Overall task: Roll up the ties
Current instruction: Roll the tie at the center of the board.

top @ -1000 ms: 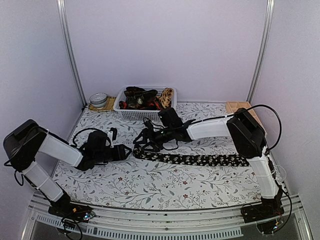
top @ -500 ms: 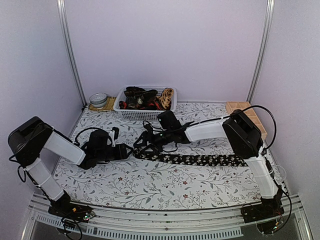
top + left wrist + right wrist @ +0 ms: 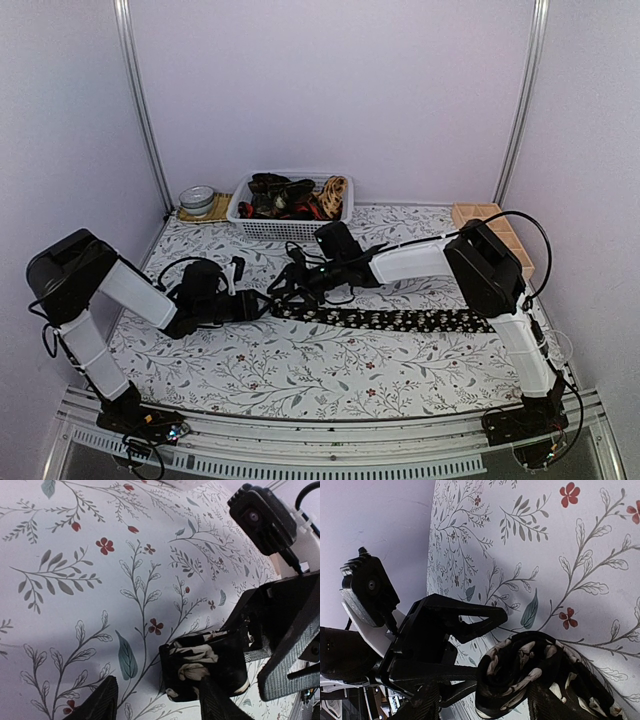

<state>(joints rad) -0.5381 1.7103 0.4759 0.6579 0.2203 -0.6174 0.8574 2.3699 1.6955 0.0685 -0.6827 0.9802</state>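
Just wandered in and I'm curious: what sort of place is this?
Probably a robot test booth, not a home: plain walls framed by metal posts, two arms bolted at a table edge, a basket of ties.

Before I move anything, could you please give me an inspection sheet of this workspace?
Surface: floral tablecloth, lying flat.
Job's things: black speckled tie stretched across the cloth, its rolled end on the left; more ties in the white basket at the back.
Clutter: stacked bowls on a mat back left; wooden tray back right.
Grippers: left tool and right tool both at the rolled end, jaws apart around it.
Cables: black cable loops along both arms.
Surroundings: lilac walls, metal posts.
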